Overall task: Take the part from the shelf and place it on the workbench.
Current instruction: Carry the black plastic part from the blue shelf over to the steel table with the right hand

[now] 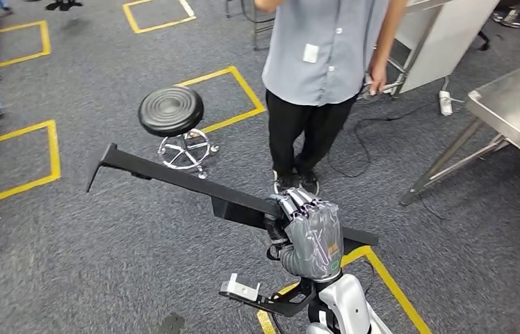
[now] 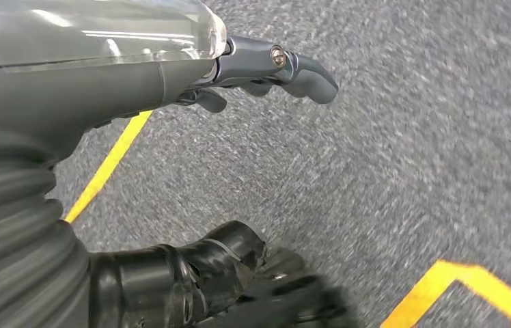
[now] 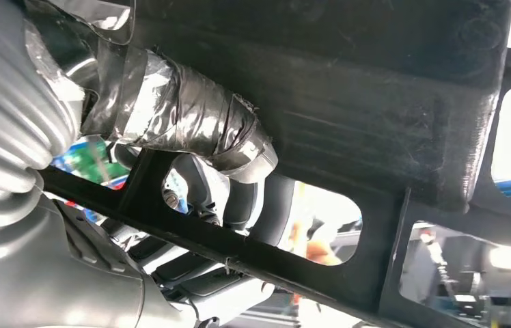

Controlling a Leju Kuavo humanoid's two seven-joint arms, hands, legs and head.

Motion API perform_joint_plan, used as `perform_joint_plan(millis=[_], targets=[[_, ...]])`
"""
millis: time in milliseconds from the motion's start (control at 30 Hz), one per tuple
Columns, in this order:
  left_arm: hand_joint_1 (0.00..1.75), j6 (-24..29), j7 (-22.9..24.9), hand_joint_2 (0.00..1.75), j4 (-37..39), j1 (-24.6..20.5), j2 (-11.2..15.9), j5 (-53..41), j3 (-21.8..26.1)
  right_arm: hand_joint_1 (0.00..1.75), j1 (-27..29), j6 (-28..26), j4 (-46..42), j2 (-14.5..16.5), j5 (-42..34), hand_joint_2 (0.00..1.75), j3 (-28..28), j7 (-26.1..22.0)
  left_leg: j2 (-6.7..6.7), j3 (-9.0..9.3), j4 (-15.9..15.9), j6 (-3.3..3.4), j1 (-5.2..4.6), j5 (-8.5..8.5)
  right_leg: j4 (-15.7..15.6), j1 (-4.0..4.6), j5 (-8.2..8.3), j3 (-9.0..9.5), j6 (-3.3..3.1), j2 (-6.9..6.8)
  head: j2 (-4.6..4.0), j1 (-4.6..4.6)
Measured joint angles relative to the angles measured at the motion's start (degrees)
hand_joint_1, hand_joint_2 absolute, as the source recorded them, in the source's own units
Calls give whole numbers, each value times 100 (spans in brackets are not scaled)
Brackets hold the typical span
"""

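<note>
R hand, wrapped in shiny silver tape, has its fingers curled tight round 1 long black plastic part, flat & thin w/ a bent-down tip. Most of the part sticks out past the fingers over grey carpet. L hand holds nothing, smooth grey fingers a bit apart. Beyond the fingers: 1 round black stool, 1 person, 1 steel workbench.

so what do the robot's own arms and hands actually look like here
The right hand is grey with smooth silver and black fingers and small coloured markings on its back; its thumb is wrapped in silver-grey tape. Below it the forearm is glossy silver-white, with a black bracket at the wrist. The left hand shows a smooth blue-grey metallic finger with a small screw, a clear glossy shell and a grey ribbed cover.
</note>
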Motion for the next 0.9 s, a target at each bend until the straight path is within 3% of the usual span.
perform_joint_plan(millis=[33, 67, 100, 167, 233, 300, 367, 433, 467, 500, 533, 567, 600, 667, 733, 800, 833, 900], targets=[[0, -3, 0, 175, 0, 9, 1, 0, 0, 175, 4, 0, 5, 0, 0, 175, 0, 0, -3, -59, 50, -6, 3, 72, 13, -2, -3, -1, 2, 82, 0, 0], [0, -5, 0, 175, 0, 12, 1, 0, 0, 175, 5, 0, 10, 0, 0, 175, 0, 0, -16, -8, -130, -8, 10, 250, 30, -8, -9, -2, 10, 168, 0, 0], [0, -7, 0, 175, 0, 10, 1, 0, 1, 175, 5, 0, 13, 1, 0, 175, 0, 0, -79, 131, -487, -8, 25, 487, 54, -15, -19, -4, 26, 250, 0, 0], [0, -8, 0, 175, 0, 6, 2, 0, 1, 175, 3, 1, 14, 3, 0, 175, 0, 0, -321, 419, -1165, 13, 55, 770, 118, -14, -44, -38, 78, 392, 0, 2], [0, -9, 1, 175, 0, 0, 6, 0, 2, 175, 4, 3, 14, 4, -1, 175, 1, -1, -443, 509, -1379, 67, 50, 783, 148, -17, -39, -90, 152, 498, 0, 4], [0, -11, 1, 175, 0, -12, 5, 2, 2, 175, 11, 3, 15, 3, -2, 175, 3, -2, -333, 519, -1419, 151, 45, 822, 134, -37, -15, -119, 224, 577, 0, 3], [0, -13, 1, 175, -1, -21, -3, 4, 2, 175, 8, 2, 15, 2, -2, 175, 4, -2, -206, 547, -1486, 242, 56, 865, 294, -28, -130, -201, 273, 397, 0, 23], [0, -14, 0, 175, -1, -16, -6, 4, 2, 175, 1, 2, 15, 2, -2, 175, 9, -2, -64, 562, -1519, 295, 42, 875, 900, -18, -462, -486, 312, 61, 0, 46], [0, -14, 1, 175, 0, -7, -4, 5, 2, 175, 2, 3, 20, 2, -3, 175, 11, -2, 14, 562, -1517, 305, 30, 869, 1277, -23, -626, -669, 328, -37, 0, 50], [0, -15, 1, 175, 0, 1, -2, 5, 2, 175, 7, 4, 27, 2, -4, 175, 13, -2, 92, 561, -1512, 309, 21, 861, 1566, -27, -718, -810, 339, -88, 0, 50], [0, -15, 2, 175, 0, 5, 0, 6, 2, 175, 12, 5, 34, 2, -5, 175, 14, -2, 166, 563, -1508, 311, 15, 850, 1660, -28, -702, -856, 340, -112, 0, 50], [0, -15, 2, 175, 0, 3, 2, 6, 2, 175, 15, 7, 40, 2, -8, 175, 14, -2, 234, 571, -1504, 306, 12, 837, 1519, -27, -579, -777, 332, -134, 0, 50], [0, -15, 2, 175, 0, -3, 1, 5, 2, 175, 15, 9, 42, 2, -10, 175, 15, -3, 296, 587, -1502, 299, 9, 822, 1183, -19, -388, -593, 314, -179, 0, 50], [0, -19, 2, 175, 0, -13, -4, 4, 2, 175, 4, 14, 41, 2, -18, 175, 16, -7, 403, 628, -1500, 268, -5, 786, 403, 37, -109, -176, 245, -402, 0, 50], [0, -26, 3, 175, 0, -24, -8, 4, 2, 175, -10, 27, 39, 2, -28, 175, 17, -14, 499, 658, -1507, 219, -25, 759, 76, 101, -65, -20, 178, -515, 0, 48], [0, -32, 3, 175, -1, -39, -15, 3, 2, 175, -14, 46, 37, 2, -39, 175, 17, -19, 590, 686, -1524, 161, -37, 735, 50, 97, -52, -20, 129, -391, 0, 45], [0, -34, 2, 175, -1, -48, -19, 2, 2, 175, -15, 55, 37, 2, -45, 175, 18, -21, 545, 693, -1501, 131, -32, 701, 21, 76, -38, -3, 104, -329, 0, 44], [0, -36, 1, 175, -1, -63, -24, 1, 2, 175, -37, 74, 37, 5, -50, 175, 18, -27, 290, 566, -1189, 85, -20, 489, -34, 24, -6, 34, 42, -216, 0, 34]])
